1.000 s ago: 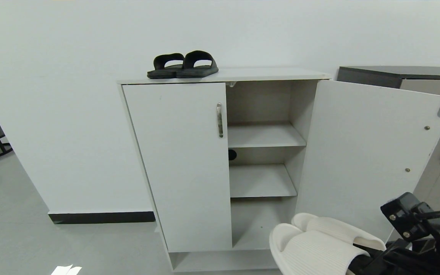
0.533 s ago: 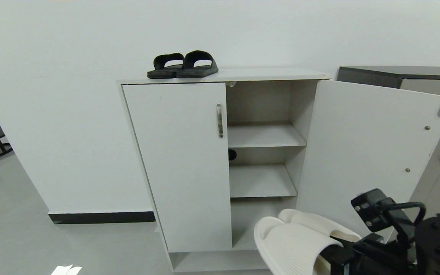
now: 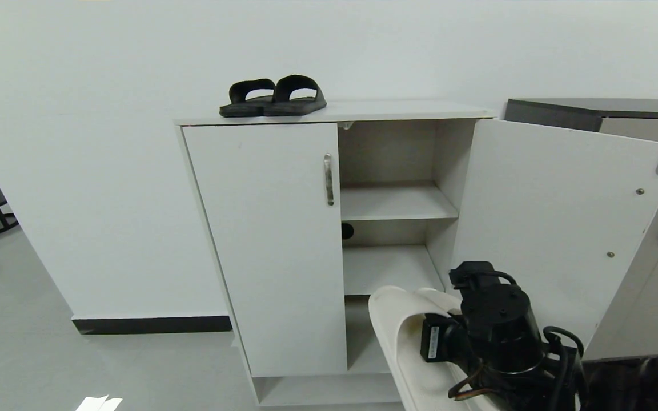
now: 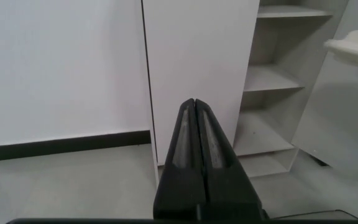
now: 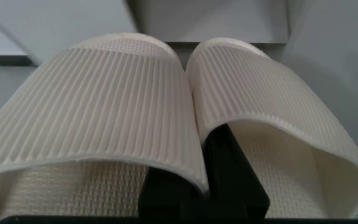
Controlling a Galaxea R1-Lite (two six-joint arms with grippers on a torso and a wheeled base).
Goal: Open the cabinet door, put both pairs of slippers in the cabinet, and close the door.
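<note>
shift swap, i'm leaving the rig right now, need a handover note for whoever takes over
Left claw: shut, holding nothing, facing the cabinet.
Right claw: shut on the white slippers, held as a pair in front of the cabinet's open side.
Black slippers: on the cabinet top.
Done: right door open, white pair picked up.
Left: put both pairs inside, close the door.
</note>
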